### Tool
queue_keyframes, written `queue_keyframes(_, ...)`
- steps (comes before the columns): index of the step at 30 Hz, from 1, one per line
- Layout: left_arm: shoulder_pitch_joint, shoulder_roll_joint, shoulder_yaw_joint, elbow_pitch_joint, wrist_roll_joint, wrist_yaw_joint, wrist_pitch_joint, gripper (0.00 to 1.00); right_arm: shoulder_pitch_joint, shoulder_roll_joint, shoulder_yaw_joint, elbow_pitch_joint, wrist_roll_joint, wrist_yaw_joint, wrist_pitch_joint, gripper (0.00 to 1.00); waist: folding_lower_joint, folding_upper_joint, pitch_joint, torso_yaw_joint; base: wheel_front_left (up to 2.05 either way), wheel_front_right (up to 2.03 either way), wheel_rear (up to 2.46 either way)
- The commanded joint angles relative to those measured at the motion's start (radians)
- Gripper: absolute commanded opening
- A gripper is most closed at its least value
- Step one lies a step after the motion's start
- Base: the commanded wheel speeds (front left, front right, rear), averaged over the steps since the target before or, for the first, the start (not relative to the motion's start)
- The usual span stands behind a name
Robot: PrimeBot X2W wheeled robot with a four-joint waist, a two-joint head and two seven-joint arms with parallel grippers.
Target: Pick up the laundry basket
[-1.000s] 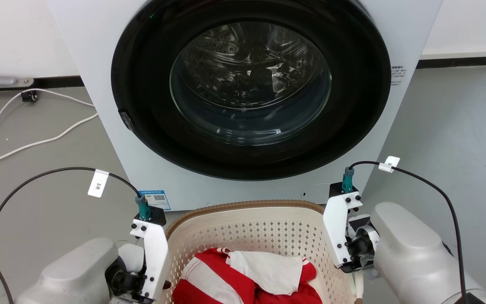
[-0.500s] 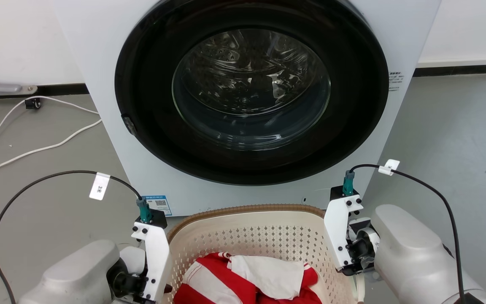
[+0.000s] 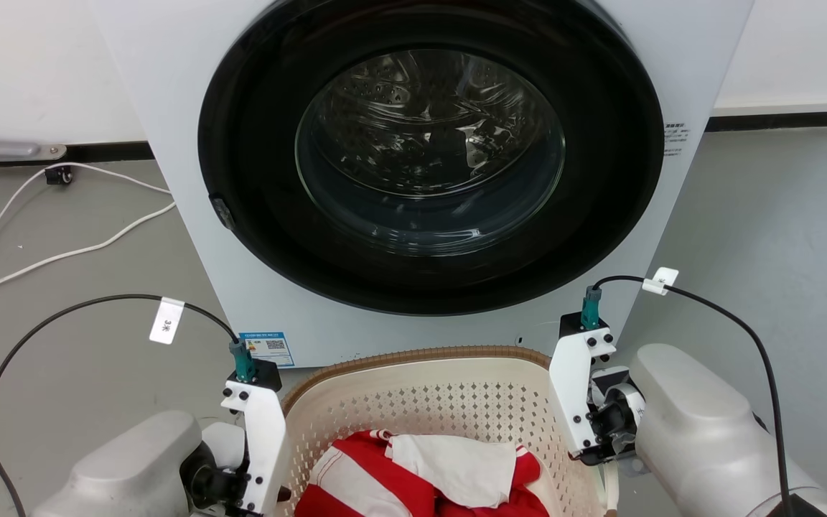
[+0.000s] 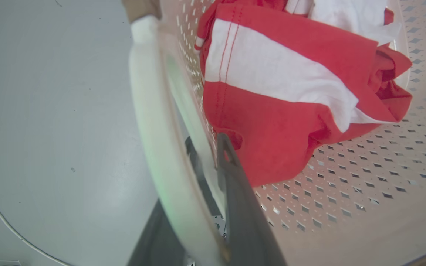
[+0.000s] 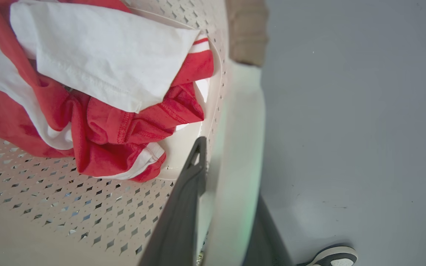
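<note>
Plainly, a slip is judged the chief danger. The laundry basket is seen at the bottom centre of the head view, just in front of the washing machine, and it is held by thin edges alone. In the left wrist view the left gripper is closed across the white left handle, with one dark finger inside the perforated wall and one outside. In the right wrist view the right gripper is clamped likewise on the right handle.

Should one arm be raised faster than the other, the basket would be tipped and the smooth plastic could be drawn out from between the fingers. The brown rim at the far side lies near the machine's front panel (a forward swing would be enough for a knock). A shoe is seen at the lower right corner of the right wrist view, so a dropped basket could land near a foot. Whether the base is off the floor cannot be told.

Inside the basket a red-and-white striped garment is heaped, with a white cloth laid on top. A little of the floor is bare, so the load could be shifted by a tilt. The machine's drum is shut behind a glass door, and nothing can be made out in it through the reflections.
</note>
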Motion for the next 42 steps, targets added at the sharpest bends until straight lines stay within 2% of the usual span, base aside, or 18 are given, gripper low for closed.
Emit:
queue_keyframes(1, 0.010, -0.005, -0.009, -0.003, 0.007, -0.013, 0.008, 0.00, -0.026, 0.003, 0.003, -0.009, 0.004, 0.013, -0.010, 0.00, 0.0000, 0.0000, 0.000, 0.000, 0.00, 0.00, 0.00)
queue_keyframes(42, 0.006, -0.001, -0.009, 0.014, 0.008, -0.013, 0.027, 0.00, -0.022, 0.003, 0.070, 0.026, 0.079, 0.013, -0.036, 0.00, 0.0000, 0.0000, -0.018, 0.001, 0.00, 0.00, 0.00)
